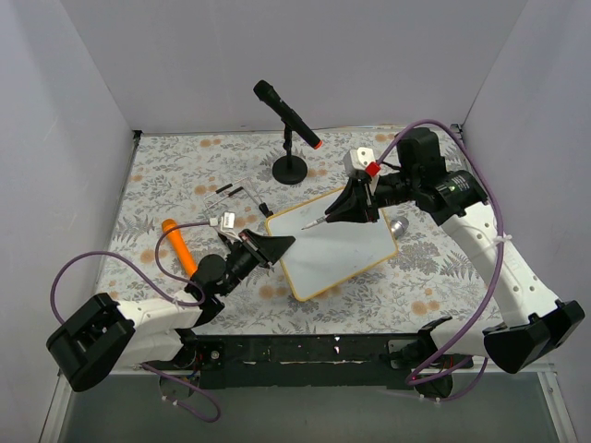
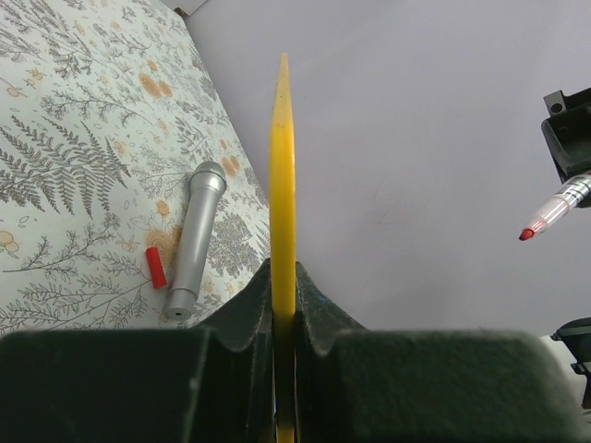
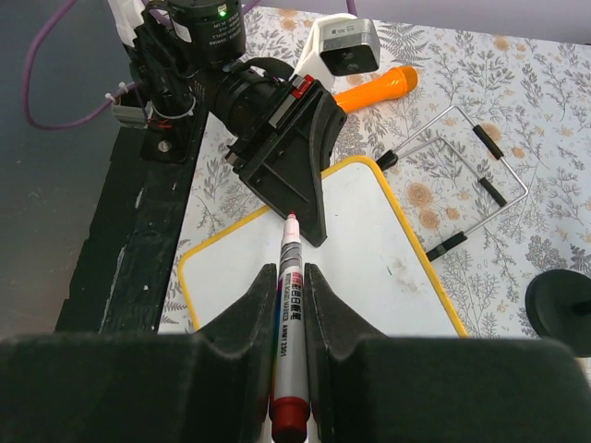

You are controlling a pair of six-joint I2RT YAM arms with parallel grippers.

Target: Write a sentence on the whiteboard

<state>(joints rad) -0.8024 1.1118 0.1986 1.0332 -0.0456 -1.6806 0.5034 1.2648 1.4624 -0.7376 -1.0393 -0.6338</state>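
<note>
Bracing looked to be the left arm's job. The left fingers (image 1: 273, 246) were clamped on the left short edge of the whiteboard (image 1: 343, 251), which they held up at a slant over the middle of the bench (image 1: 166, 175). In the left wrist view the yellow frame ran edge-on straight up between the 2 pads, pinched tight. That hold was presumably meant to stop the board tipping or twisting under the pressure of writing.

The right fingers (image 3: 261, 306) were closed on a red marker (image 3: 290, 263), gripping its barrel. Its uncapped tip pointed forward and down at the board's upper-left part, close to the left arm's clamp. Whether the tip touched the surface could not be told. From above it sat over the white face near that corner, a sensible place to begin a line running across.

No sentence showed on the board. The face was bare apart from faint smudges, so the task seemed to be at its very start.

A silver microphone (image 2: 194, 238) and a small red cap (image 2: 155, 267), probably the marker's, lay on the bench below the board's right edge, out of the writing area.
</note>
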